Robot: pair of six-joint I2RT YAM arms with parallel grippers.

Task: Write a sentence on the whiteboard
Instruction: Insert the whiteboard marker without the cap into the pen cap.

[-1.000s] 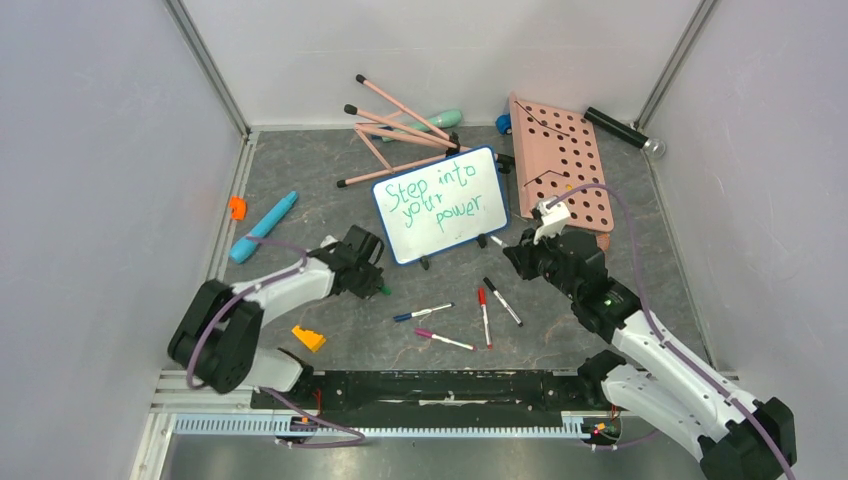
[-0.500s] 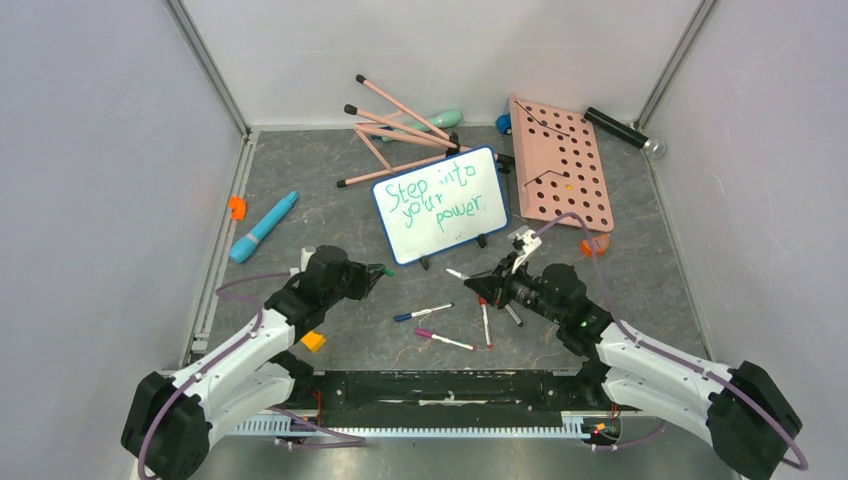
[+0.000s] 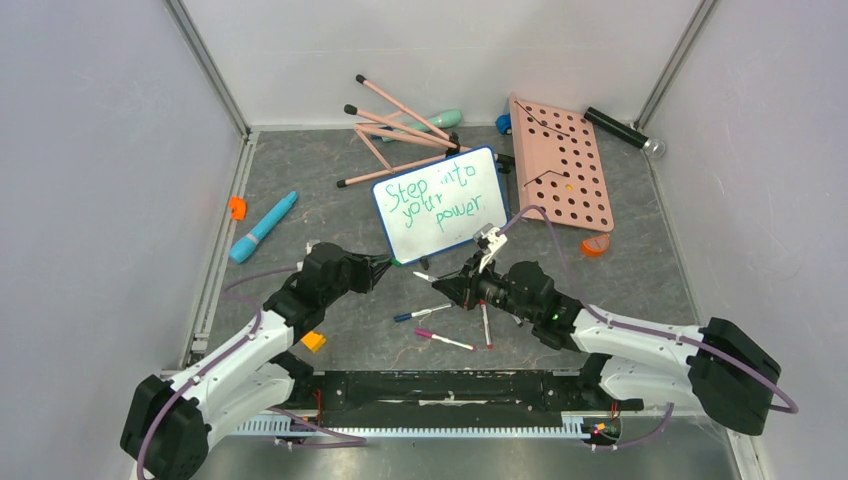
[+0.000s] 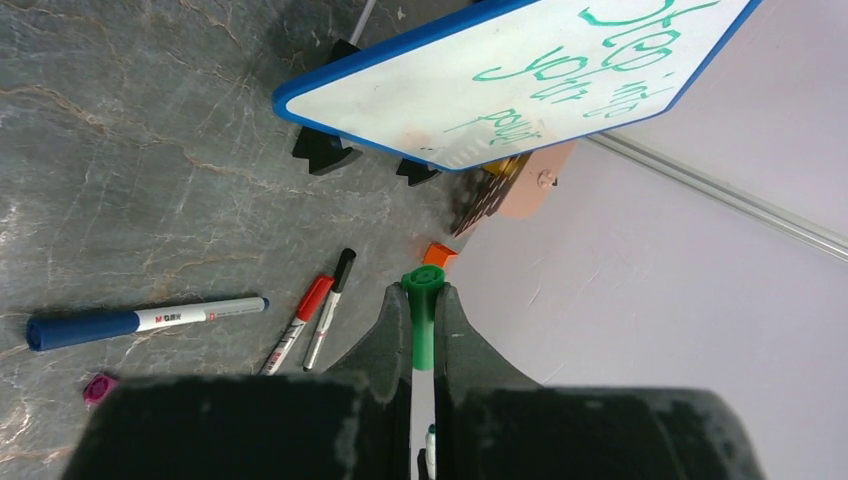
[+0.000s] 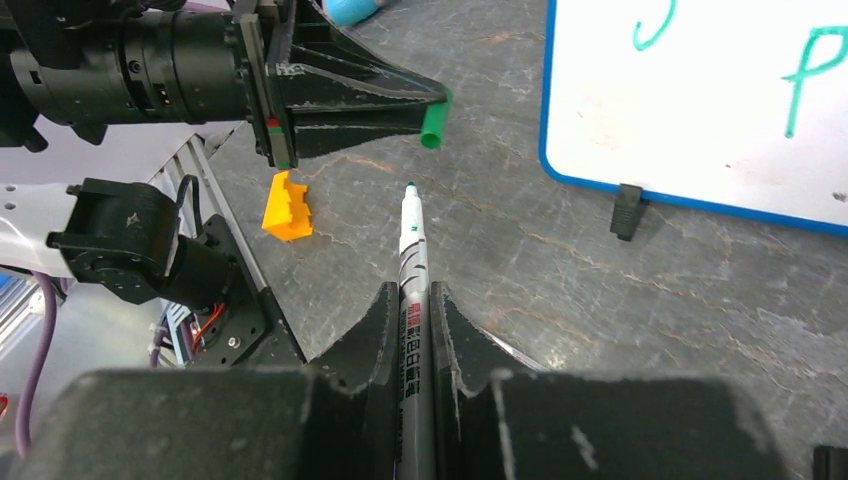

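Green writing looks complete: the sentence [image 3: 438, 198] "Step into your power" runs in three lines on the whiteboard [image 3: 412, 240]. The board stands on its feet mid-tabletop [image 3: 650, 280], just beyond both grippers.

Writing step judged done. What seems left is recapping the pen.
- Left gripper [image 4: 422, 296] is clamped on the green cap [image 5: 433, 128].
- Right gripper [image 5: 410, 292] is clamped on the marker [image 5: 412, 250], bare green tip out.
- Tip points toward the cap, near but apart, and a bit off-line. Cap not yet on.

Counts:
- One whiteboard, one sentence, one held marker, one held cap.
- Four loose markers lie in front of the board: blue marker [image 4: 140, 322], red marker [image 4: 300, 320], black marker [image 4: 331, 306], pink marker [image 3: 444, 340].
- One pink pegboard [image 3: 560, 165] sits right of the whiteboard.
- Five pink sticks [image 3: 398, 128] are piled behind it, as far as the overlap allows.
- One teal pen-like tool [image 3: 263, 227] lies to the left.
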